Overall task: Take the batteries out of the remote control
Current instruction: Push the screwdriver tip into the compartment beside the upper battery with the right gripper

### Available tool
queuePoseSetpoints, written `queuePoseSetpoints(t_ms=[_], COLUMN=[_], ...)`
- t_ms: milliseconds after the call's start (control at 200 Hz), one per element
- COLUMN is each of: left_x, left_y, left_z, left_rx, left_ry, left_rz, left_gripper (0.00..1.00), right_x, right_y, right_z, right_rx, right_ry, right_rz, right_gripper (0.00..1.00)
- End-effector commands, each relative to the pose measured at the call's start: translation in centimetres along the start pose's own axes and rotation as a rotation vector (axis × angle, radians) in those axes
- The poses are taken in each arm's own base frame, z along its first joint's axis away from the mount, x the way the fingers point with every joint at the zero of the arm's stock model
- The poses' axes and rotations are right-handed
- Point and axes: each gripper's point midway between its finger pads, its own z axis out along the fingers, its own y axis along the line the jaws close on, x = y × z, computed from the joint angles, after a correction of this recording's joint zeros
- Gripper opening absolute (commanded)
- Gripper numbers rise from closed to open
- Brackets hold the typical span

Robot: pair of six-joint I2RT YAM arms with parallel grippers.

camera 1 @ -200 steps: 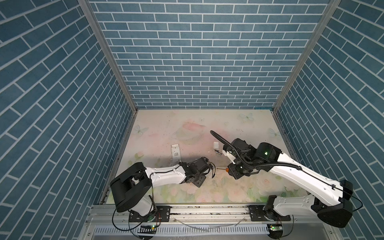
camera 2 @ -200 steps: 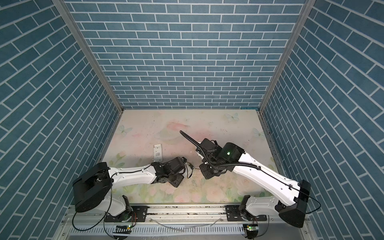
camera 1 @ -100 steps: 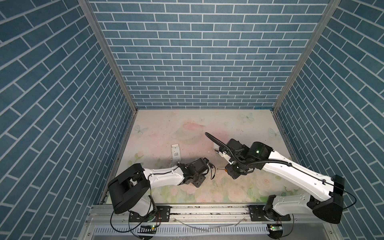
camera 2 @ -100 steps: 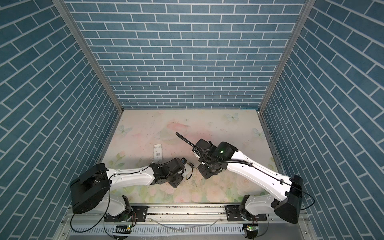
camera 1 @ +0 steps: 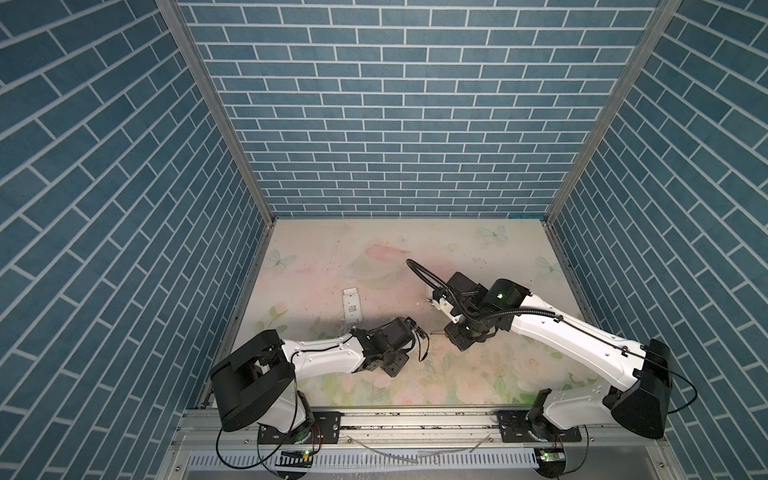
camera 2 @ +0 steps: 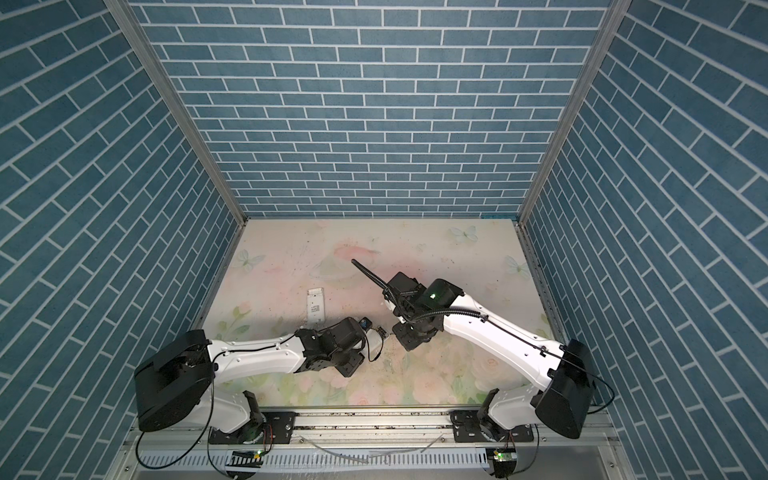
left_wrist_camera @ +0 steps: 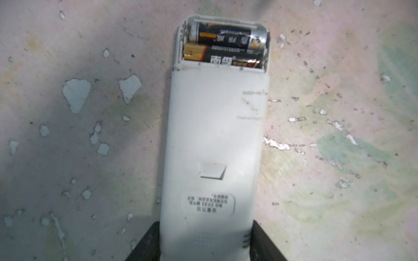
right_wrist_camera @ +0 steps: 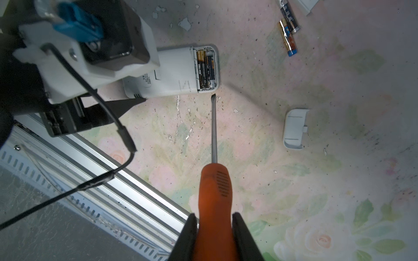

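Grasping the remote (left_wrist_camera: 214, 135) on the counter (left_wrist_camera: 67, 158) is the left claw (left_wrist_camera: 205, 244); the right claw (right_wrist_camera: 213, 237) clenches the screwdriver (right_wrist_camera: 213, 180), its tip seemingly just beside the batteries (left_wrist_camera: 226, 45).

Remote control (left_wrist_camera: 214, 146) runs off the frame edge in the left wrist view, its label (left_wrist_camera: 209, 204) blurred; screwdriver (right_wrist_camera: 213, 198) handle likewise cropped in the right wrist view, a white cover (right_wrist_camera: 307, 5) clipped there too.
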Motion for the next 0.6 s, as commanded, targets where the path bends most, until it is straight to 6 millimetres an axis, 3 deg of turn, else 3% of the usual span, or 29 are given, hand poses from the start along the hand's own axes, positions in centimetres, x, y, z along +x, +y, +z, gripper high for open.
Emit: queuePoseSetpoints(t_ms=[0, 170, 590], left_x=[1.4, 1.4, 1.5], left_y=[-0.2, -0.2, -0.3], left_z=[0.3, 0.3, 0.3], left_rx=[0.014, 0.016, 0.021], left_ry=[0.040, 0.039, 0.043], left_rz=[0.017, 0.018, 0.020], left_gripper=[0.37, 0.37, 0.35], right_x=[0.2, 0.5, 0.4], right_y=[0.4, 0.4, 0.0], right_z=[1.4, 2.5, 3.1], right_rx=[-0.035, -0.046, -0.071], right_ry=[0.017, 0.042, 0.036], right_rz=[-0.030, -0.026, 0.018], right_gripper=[0.00, 0.00, 0.00])
